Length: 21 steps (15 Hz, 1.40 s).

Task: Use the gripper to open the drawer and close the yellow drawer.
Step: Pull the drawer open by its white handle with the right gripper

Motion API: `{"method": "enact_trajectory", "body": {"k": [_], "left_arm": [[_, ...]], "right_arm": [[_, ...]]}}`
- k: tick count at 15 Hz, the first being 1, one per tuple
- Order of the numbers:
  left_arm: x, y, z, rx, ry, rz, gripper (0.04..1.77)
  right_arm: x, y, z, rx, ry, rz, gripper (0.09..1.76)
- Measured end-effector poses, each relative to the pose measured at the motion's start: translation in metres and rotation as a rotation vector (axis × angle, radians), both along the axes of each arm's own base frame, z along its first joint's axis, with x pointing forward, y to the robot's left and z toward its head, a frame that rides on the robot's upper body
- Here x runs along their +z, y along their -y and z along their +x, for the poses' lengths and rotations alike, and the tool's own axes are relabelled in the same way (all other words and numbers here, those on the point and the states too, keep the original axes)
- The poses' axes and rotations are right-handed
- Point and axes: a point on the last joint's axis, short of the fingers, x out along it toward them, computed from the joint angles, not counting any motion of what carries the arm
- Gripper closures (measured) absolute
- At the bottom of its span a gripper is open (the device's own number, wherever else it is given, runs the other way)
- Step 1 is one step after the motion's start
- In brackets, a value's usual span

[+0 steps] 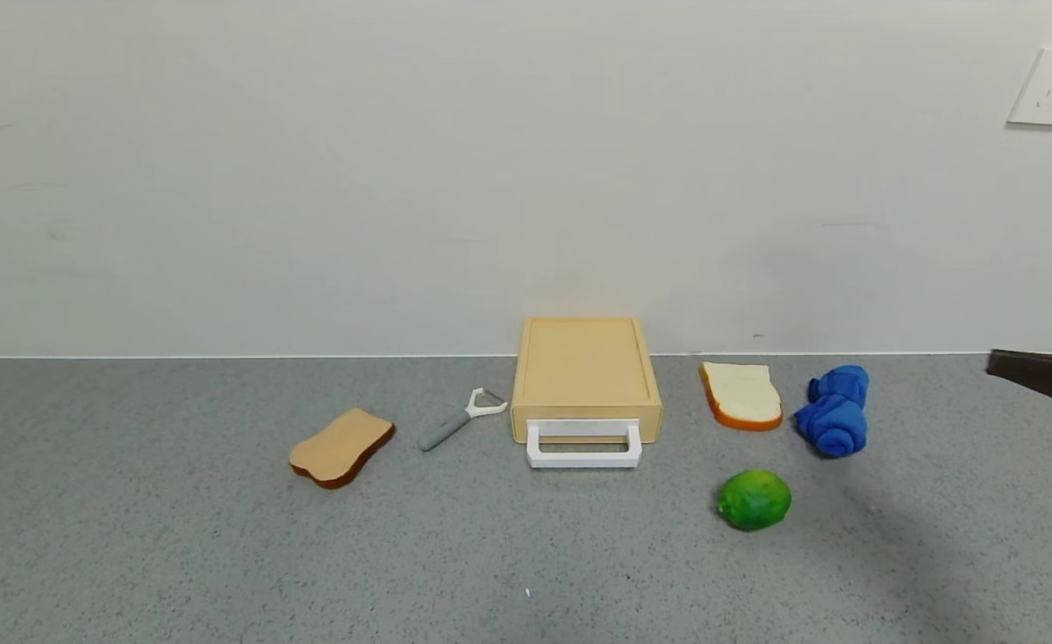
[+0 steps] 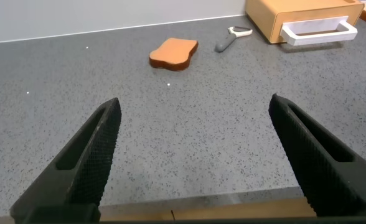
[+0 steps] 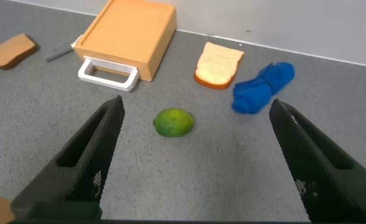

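On the grey counter (image 1: 132, 555), from my left: a brown bread slice (image 1: 342, 446), a peeler (image 1: 461, 419), then the yellow drawer (image 1: 585, 377) in its flat case against the wall, shut, with its white loop handle (image 1: 584, 444) facing me. Right of it lie a white bread slice (image 1: 741, 394), a rolled blue cloth (image 1: 835, 410) and, nearer me, a lime (image 1: 754, 499).

My left gripper (image 2: 195, 162) is held nearly level, raised above counter height, well to the left of the drawer, its 2 jaws spread wide and holding nothing; the drawer sits far off in that wrist's view. My right gripper (image 3: 195, 162) is raised above the counter on the right, jaws equally wide and empty, looking down past the lime toward the handle; in the head view only a dark piece of that arm (image 1: 1045, 376) shows at the right edge.

Neither gripper touches the drawer, so opening has not begun. To do it well, I judge the right gripper should pass clear of the lime, come down square to the handle, put 1 jaw inside the loop and close on the front bar, then pull straight back along the case's line, since a slanted pull may drag the light case across the counter instead of sliding the tray out.
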Motion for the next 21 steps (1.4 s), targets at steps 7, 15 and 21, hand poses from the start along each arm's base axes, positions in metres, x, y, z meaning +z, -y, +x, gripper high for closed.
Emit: {"method": "enact_trajectory", "body": {"k": [7, 15, 21], "left_arm": [[0.0, 0.0, 0.0, 0.0, 0.0, 0.0, 0.09], [0.0, 0.0, 0.0, 0.0, 0.0, 0.0, 0.09], [0.0, 0.0, 0.0, 0.0, 0.001, 0.0, 0.09]], "right_arm": [[-0.019, -0.047, 0.132, 0.106, -0.19, -0.043, 0.14], [-0.074, -0.128, 0.204, 0.269, -0.431, -0.124, 0.14], [-0.105, -0.184, 0.216, 0.423, -0.509, -0.255, 0.14]]}}
